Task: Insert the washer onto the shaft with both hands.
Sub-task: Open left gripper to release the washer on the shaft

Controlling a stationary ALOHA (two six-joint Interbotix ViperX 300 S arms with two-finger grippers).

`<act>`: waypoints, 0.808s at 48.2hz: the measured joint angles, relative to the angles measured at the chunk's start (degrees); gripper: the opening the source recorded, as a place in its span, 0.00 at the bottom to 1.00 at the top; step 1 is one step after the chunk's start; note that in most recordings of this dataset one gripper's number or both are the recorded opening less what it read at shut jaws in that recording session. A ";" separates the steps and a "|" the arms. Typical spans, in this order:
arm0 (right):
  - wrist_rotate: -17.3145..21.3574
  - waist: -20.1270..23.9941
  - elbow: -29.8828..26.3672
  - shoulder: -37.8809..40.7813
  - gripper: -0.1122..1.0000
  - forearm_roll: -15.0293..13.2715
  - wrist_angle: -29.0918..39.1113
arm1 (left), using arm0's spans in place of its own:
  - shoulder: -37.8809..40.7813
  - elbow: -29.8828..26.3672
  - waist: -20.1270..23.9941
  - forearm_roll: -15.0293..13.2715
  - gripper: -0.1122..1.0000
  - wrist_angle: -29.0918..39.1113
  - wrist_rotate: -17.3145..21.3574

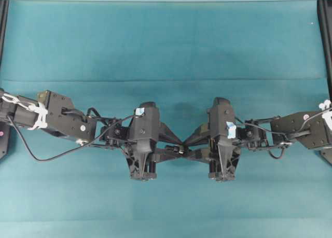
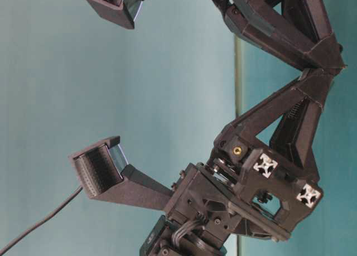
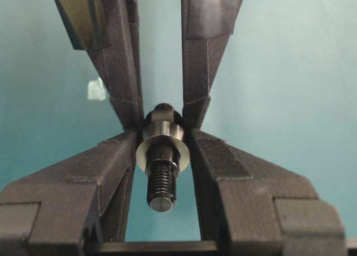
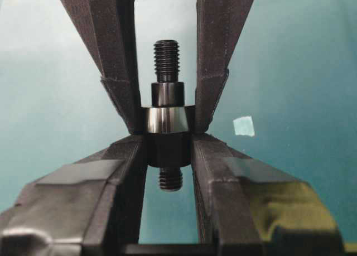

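Nearest in your right wrist view, the right gripper [image 4: 169, 141] clamps the shaft [image 4: 167, 108] by its thick dark body, threaded ends sticking out both ways. Just beyond, the washer [image 4: 167, 119] already sits around the shaft, pinched between the left gripper's [image 3: 162, 150] fingertips. Far below lies the teal table [image 1: 166, 41] with a pale tape scrap [image 4: 244, 125].

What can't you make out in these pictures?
- Left wrist view: the shaft's far part, mostly behind the washer.
- Overhead view: both parts, too small to tell apart where the left pincer and right pincer meet.
- Table-level view: the washer and most of the shaft, hidden behind the pincers.
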 measured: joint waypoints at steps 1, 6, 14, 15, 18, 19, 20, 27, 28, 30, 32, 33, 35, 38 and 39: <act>0.00 0.00 0.00 0.00 0.10 0.00 0.09 | 0.09 0.00 0.00 0.00 0.43 0.00 0.00; 0.00 0.09 0.00 0.00 0.10 0.00 0.00 | 0.09 0.00 0.00 0.00 0.43 0.00 0.00; 0.00 0.09 0.00 0.00 0.10 0.00 0.00 | 0.00 -0.09 0.09 0.00 0.83 -0.09 0.35; 0.00 0.00 0.00 0.00 0.10 0.00 0.00 | 0.00 -0.09 0.09 0.00 0.87 -0.09 0.53; 0.00 0.00 -0.09 0.00 0.10 0.00 0.00 | 0.00 0.00 0.09 0.00 0.91 0.00 1.14; 0.00 -0.09 -0.09 0.00 0.10 0.00 0.00 | 0.00 0.00 0.00 0.00 0.90 0.09 1.41; 0.00 -0.09 0.00 0.00 0.10 0.00 0.00 | -0.09 0.00 0.00 0.00 0.89 0.09 1.67; -0.09 -0.09 0.00 0.00 0.10 0.00 0.00 | -0.44 0.00 0.09 0.00 0.88 0.62 2.55; 0.00 -0.09 -0.09 0.00 0.10 0.00 0.00 | -0.53 0.00 0.09 -0.09 0.88 0.70 2.55; 0.00 -0.09 0.00 0.00 0.10 0.00 0.00 | -0.62 -0.09 0.09 -0.09 0.88 1.05 2.72; 0.00 -0.09 0.00 0.00 0.10 0.00 0.00 | -0.70 0.00 0.09 -0.09 0.88 1.32 2.72; 0.00 0.00 0.00 0.00 0.10 0.00 0.00 | -0.70 -0.09 0.09 0.00 0.88 1.49 2.72; 0.00 -0.09 -0.09 0.00 0.10 0.00 0.00 | -0.79 0.00 0.09 -0.09 0.88 1.76 2.72; 0.00 0.00 -0.09 0.00 0.10 0.00 0.00 | -0.88 -0.09 0.09 0.00 0.88 2.37 2.72; -0.09 -0.09 0.00 0.00 0.10 0.00 0.00 | -1.05 0.00 0.09 0.00 0.88 2.64 2.72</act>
